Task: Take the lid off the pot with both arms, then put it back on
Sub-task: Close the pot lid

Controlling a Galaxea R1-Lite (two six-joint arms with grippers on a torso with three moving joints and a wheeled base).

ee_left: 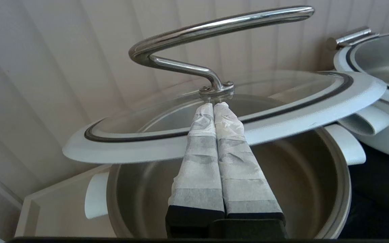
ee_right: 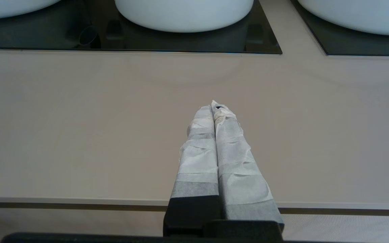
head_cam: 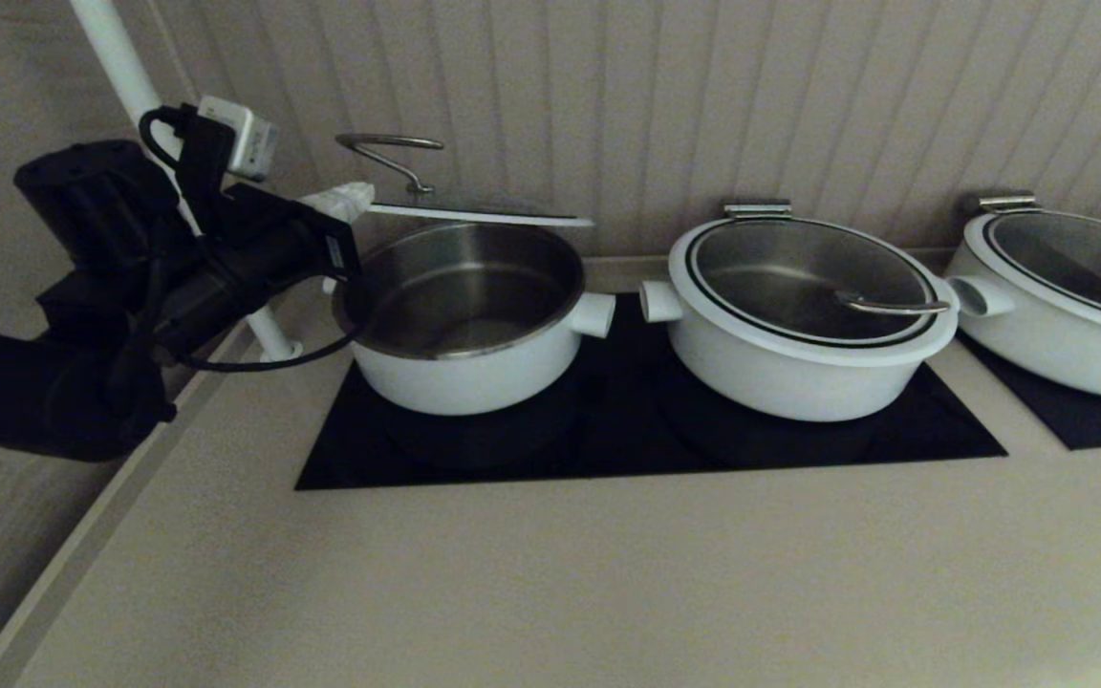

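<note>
The lid (head_cam: 474, 214) hangs tilted a little above the open pot (head_cam: 464, 373), its steel wire handle (head_cam: 388, 143) sticking up near its left edge. My left gripper (head_cam: 348, 201) is shut and empty at the lid's left edge. In the left wrist view its tips (ee_left: 213, 105) lie across the lid's white rim (ee_left: 282, 114), right at the foot of the handle (ee_left: 214, 27), with the pot's steel inside (ee_left: 316, 189) below. I cannot tell whether they touch the lid. My right gripper (ee_right: 213, 105) is shut and empty over the bare counter near its front edge, out of the head view.
Two like white pots with lids on stand to the right: the middle one (head_cam: 799, 373) and the far one (head_cam: 1067, 344). All sit on black cooktops (head_cam: 627, 449) set in the beige counter (head_cam: 550, 573). A white pole (head_cam: 130, 76) and the ribbed wall stand behind.
</note>
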